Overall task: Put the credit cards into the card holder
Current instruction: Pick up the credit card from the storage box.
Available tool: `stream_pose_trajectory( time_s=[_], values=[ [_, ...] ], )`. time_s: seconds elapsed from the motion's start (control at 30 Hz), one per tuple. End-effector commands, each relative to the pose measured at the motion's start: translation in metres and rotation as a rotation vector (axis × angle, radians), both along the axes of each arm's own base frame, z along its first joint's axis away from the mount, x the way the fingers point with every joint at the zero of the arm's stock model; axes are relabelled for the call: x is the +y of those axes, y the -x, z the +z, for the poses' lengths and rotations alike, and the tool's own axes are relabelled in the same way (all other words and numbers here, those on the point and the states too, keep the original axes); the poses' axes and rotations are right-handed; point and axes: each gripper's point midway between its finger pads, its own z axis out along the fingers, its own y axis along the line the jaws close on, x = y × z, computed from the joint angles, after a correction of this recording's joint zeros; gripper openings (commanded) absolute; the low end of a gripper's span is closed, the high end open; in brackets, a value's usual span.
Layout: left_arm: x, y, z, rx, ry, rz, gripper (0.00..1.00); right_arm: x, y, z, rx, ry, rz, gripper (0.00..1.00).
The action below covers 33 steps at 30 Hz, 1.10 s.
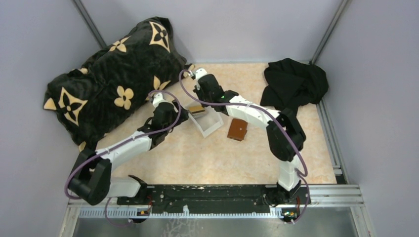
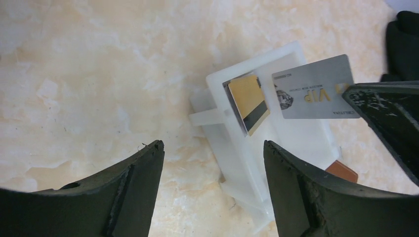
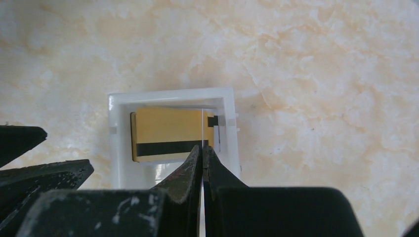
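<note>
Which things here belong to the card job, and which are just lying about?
Job: silver card in the right tool; gold card in the white tray; card holder.
Lying about: patterned pillow; black cloth.

left pincer point(image 2: 212, 146) spread wide, right pincer point(image 3: 203, 147) clamped

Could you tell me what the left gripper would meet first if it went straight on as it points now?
Probably the white rectangular plastic tray, whose near wall lies ahead of the open left gripper; the gold-tan striped card sits beyond. Depth is unclear.
</note>
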Motion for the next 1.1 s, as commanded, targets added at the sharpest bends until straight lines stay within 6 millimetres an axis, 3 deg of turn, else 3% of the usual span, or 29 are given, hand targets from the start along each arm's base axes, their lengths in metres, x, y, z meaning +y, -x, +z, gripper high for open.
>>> stream_pose_trajectory(
  time_s=[0.0, 0.13, 0.27, 0.5, 0.63, 0.83, 1.07],
  values=[
    [0.006, 0.001, 0.024, -0.062, -0.024, -0.007, 0.81, -0.002, 0.009, 0.075, -0.116, -0.123, 0.022, 0.00],
    [0.004, 0.005, 0.047, -0.128, -0.018, -0.055, 0.82, -0.007, 0.020, 0.088, -0.115, -0.142, 0.036, 0.00],
    [-0.006, 0.010, 0.075, -0.259, 0.001, -0.160, 0.84, -0.022, 0.043, 0.115, -0.119, -0.195, 0.056, 0.00],
    [-0.052, 0.028, 0.109, -0.444, 0.031, -0.486, 0.85, -0.058, 0.087, 0.123, -0.031, -0.293, 0.105, 0.00],
    [-0.079, 0.042, 0.115, -0.478, 0.053, -0.671, 0.85, -0.073, 0.107, 0.121, 0.030, -0.365, 0.152, 0.00],
    [-0.108, 0.053, 0.113, -0.469, 0.083, -0.872, 0.85, -0.078, 0.130, 0.110, 0.102, -0.412, 0.223, 0.00],
    [-0.129, 0.059, 0.099, -0.416, 0.112, -1.024, 0.85, -0.098, 0.135, 0.101, 0.171, -0.509, 0.237, 0.00]
  ],
)
